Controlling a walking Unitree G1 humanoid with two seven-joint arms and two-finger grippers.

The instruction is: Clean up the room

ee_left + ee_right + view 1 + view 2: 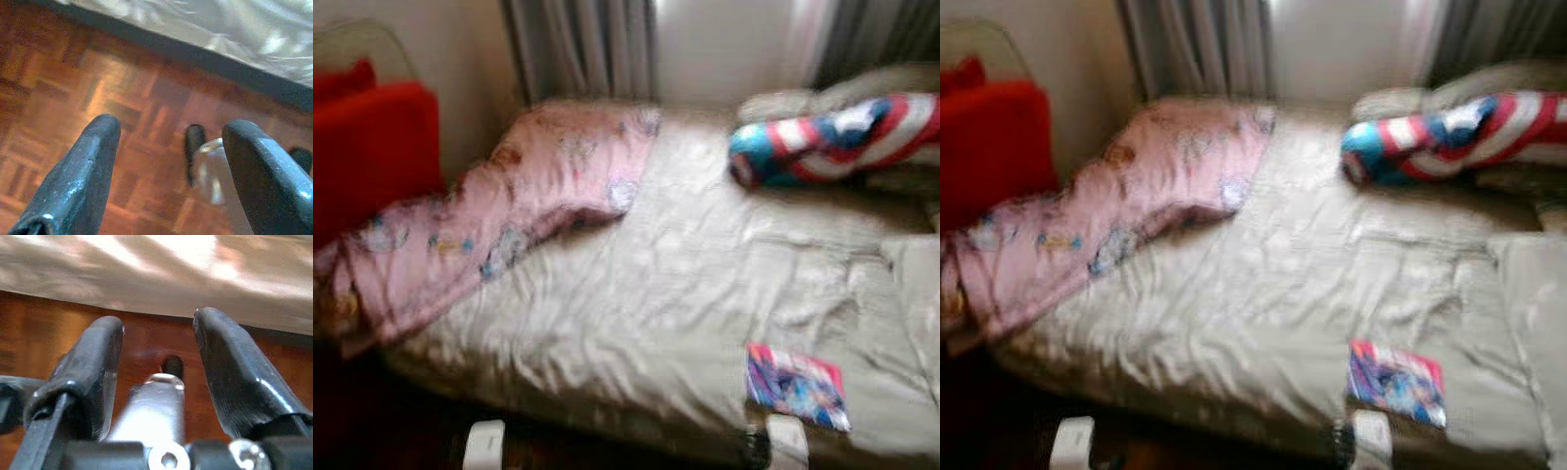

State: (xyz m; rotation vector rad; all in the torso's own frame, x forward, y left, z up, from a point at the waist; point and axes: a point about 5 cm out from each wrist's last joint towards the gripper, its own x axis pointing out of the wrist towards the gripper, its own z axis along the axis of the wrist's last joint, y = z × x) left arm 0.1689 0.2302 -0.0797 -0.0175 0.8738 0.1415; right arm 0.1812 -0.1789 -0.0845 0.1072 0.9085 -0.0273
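The picture is blurred. A bed with a crumpled beige duvet [685,284] lies before me. A pink patterned blanket [499,215] is draped over its left side and hangs off the edge. A rolled red, white and blue cloth [832,137] rests at the bed's far right. A colourful flat book [798,385] lies near the front edge on the right. My left gripper [171,127] hangs open over the parquet floor [58,98] beside the bed. My right gripper [159,320] is open too, low by the bed's edge, with nothing between its fingers.
A red cushion or chair back [367,147] stands left of the bed against the wall. Grey curtains [582,49] hang behind the bed. Pale pillows [783,103] lie at the far right. Dark wooden floor [372,421] runs along the bed's front.
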